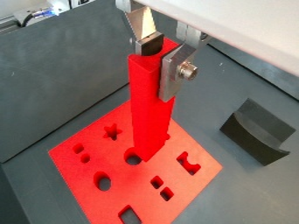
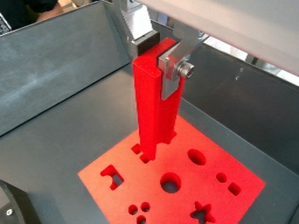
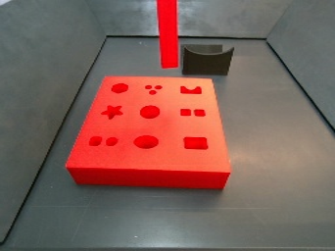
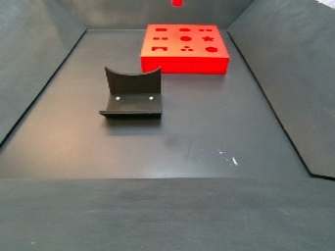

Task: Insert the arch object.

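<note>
The arch object [image 1: 149, 109] is a tall bright red bar, held upright. My gripper [image 1: 159, 58] is shut on its upper end, with the silver finger plates [image 1: 176, 74] on both sides. Both wrist views show it, the bar [image 2: 156, 105] and the gripper [image 2: 162, 54]. The bar hangs above the flat red board [image 1: 87, 171] with shaped holes, also in a wrist view [image 2: 239, 166]. In a side view the bar [image 3: 167, 34] floats clear over the board's [image 3: 151, 162] far edge; the gripper is out of frame there. In a side view only the bar's tip [image 4: 177, 3] shows above the board [image 4: 185, 63].
A dark grey block with a curved notch [image 3: 206, 59] stands just past the board; it also shows in a wrist view [image 1: 257, 129] and in a side view [image 4: 131, 93]. Grey walls [image 3: 53, 39] enclose the dark floor [image 4: 183, 147].
</note>
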